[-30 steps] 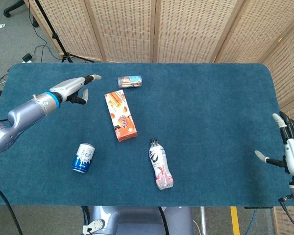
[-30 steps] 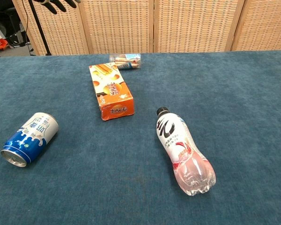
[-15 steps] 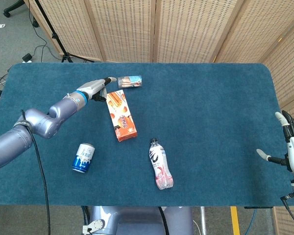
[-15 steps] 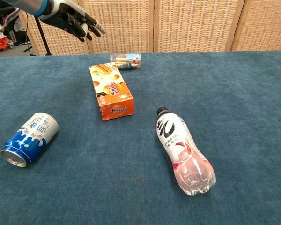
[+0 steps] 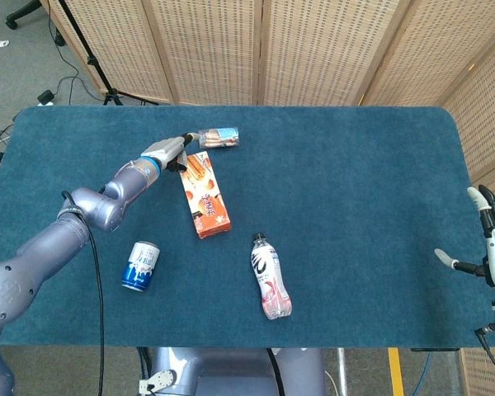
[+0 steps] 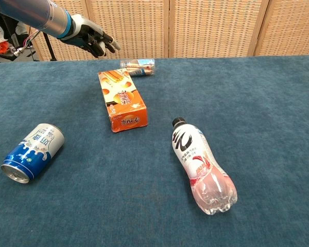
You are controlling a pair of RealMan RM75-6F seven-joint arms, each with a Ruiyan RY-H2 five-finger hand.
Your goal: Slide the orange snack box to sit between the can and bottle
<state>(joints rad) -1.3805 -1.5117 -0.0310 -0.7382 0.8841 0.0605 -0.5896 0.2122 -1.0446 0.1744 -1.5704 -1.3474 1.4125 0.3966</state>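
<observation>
Blue felt table [image 5: 355, 190], wicker screens behind. Orange box [image 5: 203, 194] lies flat, farther back than the gap between can [image 5: 140, 266] and bottle [image 5: 270, 275]. My left hand [image 5: 169, 151] hovers at the box's far end, fingers apart, holding nothing. Right hand [image 5: 488, 252] idles open at the table edge. Reach step, I judge; next I must lower onto the far end and push toward me.

Evenly and brightly lit from overhead, diffuse, no hard shadows. Only faint, soft shading close under the flat orange cardboard snack box [image 6: 122, 101] and the blue-and-white metal can [image 6: 30, 152] lying on its side. Small highlights on the clear plastic bottle with pink drink [image 6: 203, 167]. Sharp throughout in both views. Slight blur on the left hand [image 6: 92, 40]. No noticeable edge distortion.
</observation>
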